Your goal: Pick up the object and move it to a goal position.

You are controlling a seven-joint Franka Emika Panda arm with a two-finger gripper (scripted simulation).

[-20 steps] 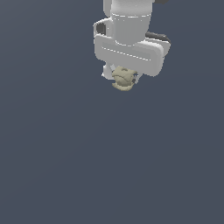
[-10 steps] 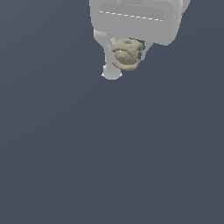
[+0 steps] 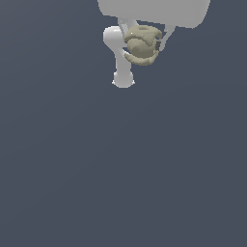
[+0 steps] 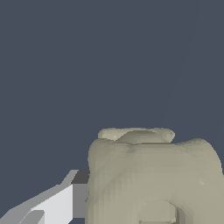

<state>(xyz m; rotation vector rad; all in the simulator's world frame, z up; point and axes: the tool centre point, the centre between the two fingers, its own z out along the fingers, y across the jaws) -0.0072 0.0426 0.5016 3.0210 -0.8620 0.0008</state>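
1. Exterior view, grasp: the object (image 3: 142,44), a lumpy beige-tan mass with rounded folds, sits just beneath the white robot hand (image 3: 154,12) at the top of the frame. It lies between the 2 fingers, and the gripper (image 3: 143,46) has its jaws clamped on it. The finger (image 3: 162,41) on the exterior view's right touches the object's side.

2. Exterior view, position: the object is held up high in the frame, well apart from the lower part of the scene.

3. Exterior view, limits: the robot hand is cut off by the upper edge, so the arm above it is out of sight. A white rounded part (image 3: 118,55) hangs on the exterior view's left of the object and ends in a small flared foot; whether this is the other finger or another piece of the hand cannot be told.

4. Exterior view, setting: the background (image 3: 123,169) is a uniform dark blue-grey field with no edge, horizon or shadow; whether it is a tabletop or a floor cannot be told.

5. Wrist view, grasp: the object (image 4: 153,175) fills much of the frame, its bumpy folds plain. 1 white and grey finger (image 4: 57,203) meets its side, touching it.

6. Wrist view, limits: the object is cropped by the frame edge, and the 2nd finger is hidden behind it.

7. Wrist view, setting: the same flat dark blue-grey field (image 4: 87,57) lies beyond.
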